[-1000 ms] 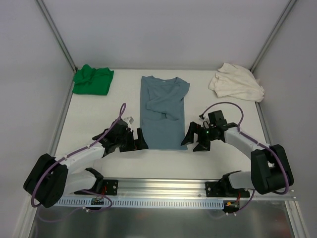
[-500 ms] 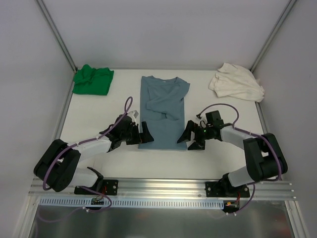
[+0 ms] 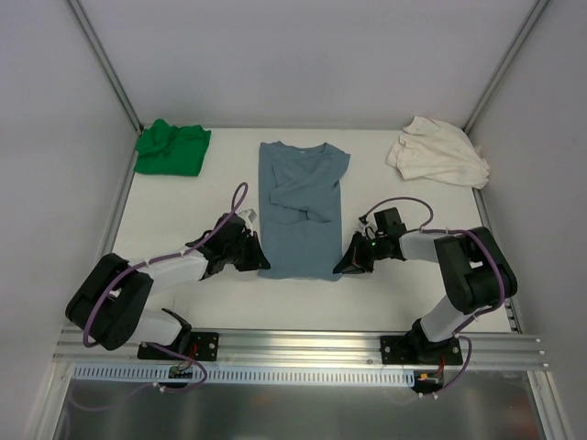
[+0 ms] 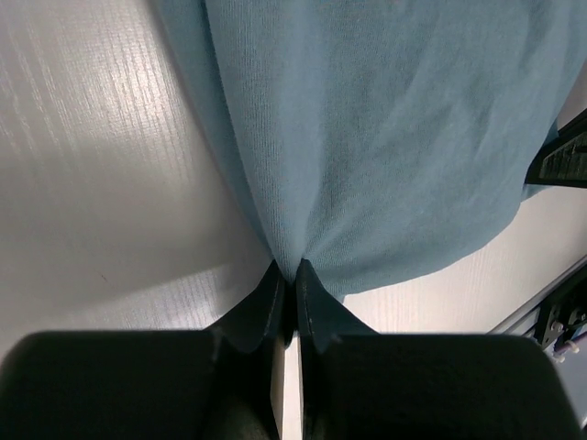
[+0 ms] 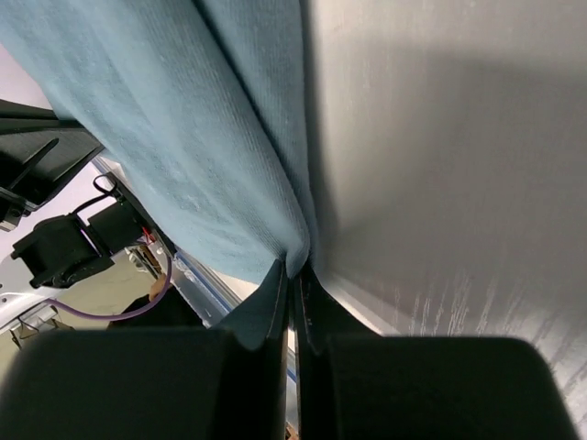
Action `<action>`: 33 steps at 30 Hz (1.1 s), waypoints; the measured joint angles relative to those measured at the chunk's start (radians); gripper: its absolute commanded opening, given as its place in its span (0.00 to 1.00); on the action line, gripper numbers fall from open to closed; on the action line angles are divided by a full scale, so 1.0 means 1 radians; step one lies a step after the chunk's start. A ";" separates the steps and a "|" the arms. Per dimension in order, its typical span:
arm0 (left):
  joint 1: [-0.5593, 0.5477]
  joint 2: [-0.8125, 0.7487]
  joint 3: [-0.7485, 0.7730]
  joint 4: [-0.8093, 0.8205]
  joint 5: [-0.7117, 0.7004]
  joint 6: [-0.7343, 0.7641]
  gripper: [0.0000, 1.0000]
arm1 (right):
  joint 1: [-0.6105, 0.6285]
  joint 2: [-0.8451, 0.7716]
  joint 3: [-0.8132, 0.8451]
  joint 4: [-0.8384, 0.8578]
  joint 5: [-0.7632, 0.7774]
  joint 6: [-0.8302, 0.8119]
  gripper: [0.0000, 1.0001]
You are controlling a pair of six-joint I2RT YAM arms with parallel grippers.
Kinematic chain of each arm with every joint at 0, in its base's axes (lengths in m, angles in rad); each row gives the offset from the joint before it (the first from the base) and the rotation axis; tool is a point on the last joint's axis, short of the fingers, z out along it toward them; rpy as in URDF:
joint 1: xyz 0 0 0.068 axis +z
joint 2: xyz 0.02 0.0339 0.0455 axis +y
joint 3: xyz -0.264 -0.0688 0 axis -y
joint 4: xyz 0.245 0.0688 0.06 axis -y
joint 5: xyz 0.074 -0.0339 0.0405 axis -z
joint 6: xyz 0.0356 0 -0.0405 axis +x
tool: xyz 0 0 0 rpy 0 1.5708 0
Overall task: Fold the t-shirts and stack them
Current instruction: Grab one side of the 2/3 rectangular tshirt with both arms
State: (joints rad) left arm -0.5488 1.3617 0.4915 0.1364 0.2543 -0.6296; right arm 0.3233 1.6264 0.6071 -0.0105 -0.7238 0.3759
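Lying flat in the middle of the white desk (image 3: 293, 302), the blue-grey t-shirt (image 3: 299, 215) has its neck toward the far edge and its hem toward the arm bases, with its sleeves folded in across the chest. The left hand (image 3: 258, 263) sits at the hem's left corner. In the left wrist view its 2 fingers are pressed together with a thin pinch of the blue-grey cloth caught between the tips, and the fabric gathers into small creases that fan out from that spot. The right hand (image 3: 346, 266) sits at the hem's right corner, and the right wrist view shows the same: 2 fingers closed on the cloth's edge, low against the desk. Both arms reach in low from either side, their forearms angled toward the shirt. The green t-shirt (image 3: 171, 148) lies bunched in the far left corner of the desk, and the cream-white t-shirt (image 3: 437, 153) lies crumpled in the far right corner. All 3 are well apart from one another.
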 measured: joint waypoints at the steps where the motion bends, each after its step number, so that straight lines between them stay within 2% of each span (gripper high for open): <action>1: 0.000 0.000 0.000 0.000 0.002 0.000 0.00 | 0.001 0.000 -0.004 0.008 -0.001 0.005 0.00; 7: 0.000 -0.016 -0.025 0.007 0.035 -0.016 0.00 | 0.006 -0.055 -0.067 0.034 -0.002 0.016 0.00; 14: -0.028 -0.165 -0.135 -0.020 0.062 -0.066 0.00 | 0.045 -0.243 -0.188 -0.003 0.006 0.032 0.00; 22: -0.195 -0.394 -0.216 -0.114 0.018 -0.174 0.00 | 0.104 -0.513 -0.283 -0.117 0.030 0.055 0.00; 27: -0.312 -0.455 -0.234 -0.168 -0.030 -0.255 0.00 | 0.119 -0.703 -0.338 -0.219 0.040 0.071 0.00; 33: -0.343 -0.503 -0.228 -0.234 -0.064 -0.303 0.00 | 0.121 -0.838 -0.348 -0.319 0.050 0.087 0.00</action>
State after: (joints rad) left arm -0.8917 0.8585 0.2638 -0.0978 0.1905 -0.9321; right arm 0.4438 0.7887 0.2588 -0.3290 -0.6743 0.4625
